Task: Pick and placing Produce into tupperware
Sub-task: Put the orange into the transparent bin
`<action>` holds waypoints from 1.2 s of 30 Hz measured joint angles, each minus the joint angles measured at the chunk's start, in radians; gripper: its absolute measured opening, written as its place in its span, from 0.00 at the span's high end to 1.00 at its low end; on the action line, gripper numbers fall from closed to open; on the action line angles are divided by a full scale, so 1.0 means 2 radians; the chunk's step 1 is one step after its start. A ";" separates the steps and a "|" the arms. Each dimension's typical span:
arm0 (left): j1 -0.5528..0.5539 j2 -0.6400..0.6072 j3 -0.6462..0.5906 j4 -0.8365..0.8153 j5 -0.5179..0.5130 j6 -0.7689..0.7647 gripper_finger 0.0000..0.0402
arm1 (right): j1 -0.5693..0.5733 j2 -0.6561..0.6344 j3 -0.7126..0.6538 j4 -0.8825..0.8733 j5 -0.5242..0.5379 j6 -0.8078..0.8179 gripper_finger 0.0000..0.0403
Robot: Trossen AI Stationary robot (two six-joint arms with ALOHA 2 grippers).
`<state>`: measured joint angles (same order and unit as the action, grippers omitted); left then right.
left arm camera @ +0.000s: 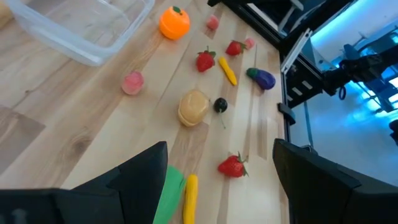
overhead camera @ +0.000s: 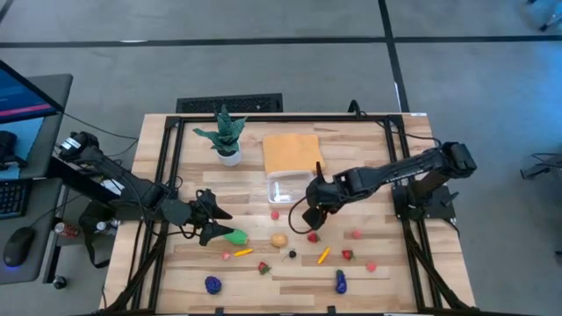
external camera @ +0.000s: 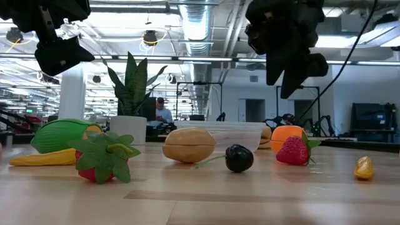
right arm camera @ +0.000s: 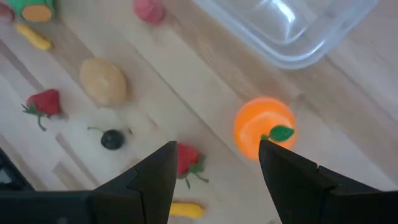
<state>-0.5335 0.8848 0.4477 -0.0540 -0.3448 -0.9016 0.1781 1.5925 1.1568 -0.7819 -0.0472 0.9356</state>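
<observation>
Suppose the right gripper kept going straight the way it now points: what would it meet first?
Probably the orange, which sits below the open jaws of the right gripper, with the red strawberry just beside; depth is unclear.

A robotics lab: exposed ceiling ducts (external camera: 206,25), other arm rigs (external camera: 312,125), monitor (overhead camera: 22,96)

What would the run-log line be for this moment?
left gripper: open, over green vegetable | right gripper: open, above orange | tupperware: empty
</observation>
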 joint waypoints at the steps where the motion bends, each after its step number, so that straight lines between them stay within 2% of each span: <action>1: 0.000 0.000 0.000 0.000 0.000 0.000 0.30 | -0.002 0.000 0.000 -0.003 -0.004 0.000 0.45; 9: 0.000 0.000 0.000 0.000 -0.004 -0.001 0.30 | -0.003 0.000 0.000 -0.023 -0.004 0.000 0.44; 15: 0.000 0.000 0.000 -0.001 -0.013 0.000 0.30 | -0.005 0.000 0.000 -0.058 0.011 0.000 0.35; 21: 0.000 0.000 0.000 -0.015 -0.020 0.000 0.30 | -0.008 -0.001 0.000 -0.052 0.013 0.000 0.26; 24: 0.000 0.000 0.000 -0.023 -0.028 0.000 0.30 | -0.008 -0.001 0.000 -0.048 0.032 -0.001 0.24; 36: 0.000 0.000 0.000 -0.034 -0.042 -0.003 0.30 | -0.008 0.051 0.001 -0.020 0.035 -0.010 0.22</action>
<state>-0.5333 0.8848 0.4473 -0.1222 -0.4294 -0.9070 0.1612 1.6946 1.1586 -0.8228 0.0232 0.9156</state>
